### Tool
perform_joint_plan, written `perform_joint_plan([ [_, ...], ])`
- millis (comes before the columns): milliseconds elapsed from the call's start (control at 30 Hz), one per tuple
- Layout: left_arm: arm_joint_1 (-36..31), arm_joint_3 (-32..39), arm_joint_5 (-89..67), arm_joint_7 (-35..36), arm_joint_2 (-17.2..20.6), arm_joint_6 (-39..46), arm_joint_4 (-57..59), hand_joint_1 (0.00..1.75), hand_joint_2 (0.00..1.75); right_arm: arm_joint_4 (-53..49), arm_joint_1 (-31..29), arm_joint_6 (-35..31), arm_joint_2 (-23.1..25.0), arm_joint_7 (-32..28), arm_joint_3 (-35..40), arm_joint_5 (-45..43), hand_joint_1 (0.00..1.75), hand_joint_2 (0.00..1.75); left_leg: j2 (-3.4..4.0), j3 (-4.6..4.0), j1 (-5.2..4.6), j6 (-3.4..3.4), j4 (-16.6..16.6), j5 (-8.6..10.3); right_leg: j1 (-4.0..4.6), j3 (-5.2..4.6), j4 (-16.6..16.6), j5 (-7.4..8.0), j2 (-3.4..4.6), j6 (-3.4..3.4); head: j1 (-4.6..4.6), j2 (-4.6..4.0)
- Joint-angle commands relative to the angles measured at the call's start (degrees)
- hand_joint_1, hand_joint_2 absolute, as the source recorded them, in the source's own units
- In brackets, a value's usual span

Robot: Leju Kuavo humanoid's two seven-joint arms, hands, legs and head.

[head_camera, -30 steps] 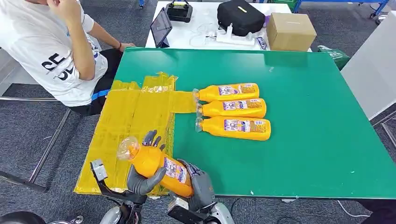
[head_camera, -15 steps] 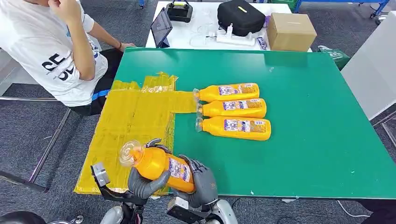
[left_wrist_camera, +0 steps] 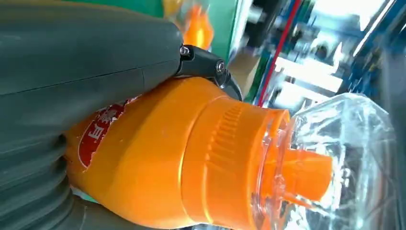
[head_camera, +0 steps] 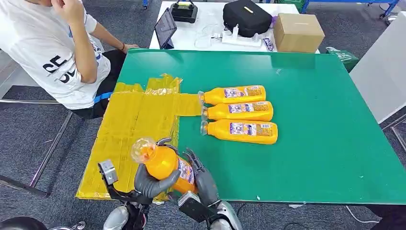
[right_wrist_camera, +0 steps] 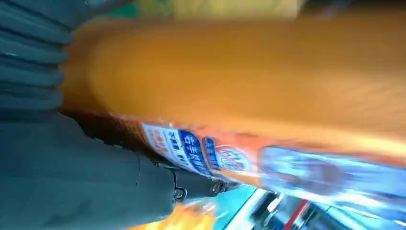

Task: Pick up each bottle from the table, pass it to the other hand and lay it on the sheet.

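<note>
Currently, far left of frame: a person [head_camera: 52, 52] in a white shirt sits beside the green table [head_camera: 311, 158]. Yellow sheet [head_camera: 134, 120] covers the table's left part. Lower centre-left: left hand [head_camera: 151, 182] grips an orange bottle [head_camera: 165, 165] around its body, clear cap tilted up toward the upper left, held above the sheet's near edge. Right hand [head_camera: 203, 179] is letting go of the same bottle's base end on the right. Centre: three more bottles [head_camera: 239, 112] lie side by side on the table, caps touching the sheet's right edge.
</note>
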Motion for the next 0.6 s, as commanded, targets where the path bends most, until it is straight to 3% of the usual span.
perform_joint_plan([
  [33,-11.3,9.3,-3.8,-2.2,-1.3,13.3,3.1,1.75,1.75,-11.4,1.8,3.8,-2.7,-0.1,4.8,-5.7,0.00,0.00,-0.13,0.03,0.06,-0.03,0.0,-0.01,0.07,0.10,0.0,-0.05,-0.20,-0.07,0.00,0.00],
  [67,-13.3,10.6,-3.6,-2.3,-0.8,14.5,3.7,1.75,1.75,-13.4,2.3,3.7,-2.9,-0.1,4.4,-6.5,0.00,0.00,-0.17,0.03,0.07,-0.04,0.1,-0.03,0.09,0.12,0.1,-0.08,-0.26,-0.10,0.00,0.00],
  [167,-18.1,15.7,-12.4,-8.8,-0.1,29.0,4.5,1.75,1.75,-20.8,4.2,4.0,-3.8,-0.9,3.1,-9.8,0.00,0.00,-0.13,-0.04,0.03,-0.06,0.0,0.05,0.04,0.01,0.1,-0.03,-0.20,-0.06,0.02,0.00],
  [300,-24.4,20.0,-26.8,-11.5,3.3,41.7,8.4,1.75,1.75,-32.7,5.4,-2.0,-6.0,-0.9,2.7,-14.1,0.00,0.00,-0.13,0.00,0.06,-0.07,0.1,0.02,0.08,0.07,0.1,-0.07,-0.22,-0.10,0.00,0.00],
  [367,-26.4,19.2,-36.4,-8.0,5.2,43.0,11.8,1.75,1.75,-37.4,5.9,-6.9,-5.4,-0.9,0.7,-15.8,0.00,0.00,-0.08,-0.03,0.00,-0.04,0.0,0.07,0.00,0.00,0.1,-0.02,-0.14,-0.04,0.02,0.00],
  [500,-28.5,17.8,-45.6,-4.4,6.6,42.7,18.1,1.75,1.75,-41.0,6.3,-10.5,-5.2,-0.9,-1.5,-17.4,0.00,0.00,-0.19,0.07,-0.01,-0.03,0.0,0.09,0.00,0.12,0.1,-0.04,-0.25,-0.04,0.02,0.00],
  [533,-29.9,15.5,-56.0,-1.4,8.0,45.3,23.1,1.75,1.75,-42.0,6.4,-11.3,-5.2,-0.9,-2.6,-19.5,0.00,0.00,-0.19,0.15,0.02,-0.04,0.0,0.06,0.03,0.22,0.1,-0.06,-0.28,-0.07,-0.02,0.00],
  [600,-30.9,14.5,-60.8,0.9,8.9,43.0,26.7,1.75,1.75,-42.5,6.4,-12.3,-5.2,-0.9,-3.6,-20.5,0.00,0.00,-0.19,0.30,0.05,-0.07,0.0,0.03,0.07,0.37,0.0,-0.08,-0.32,-0.12,0.02,0.00],
])
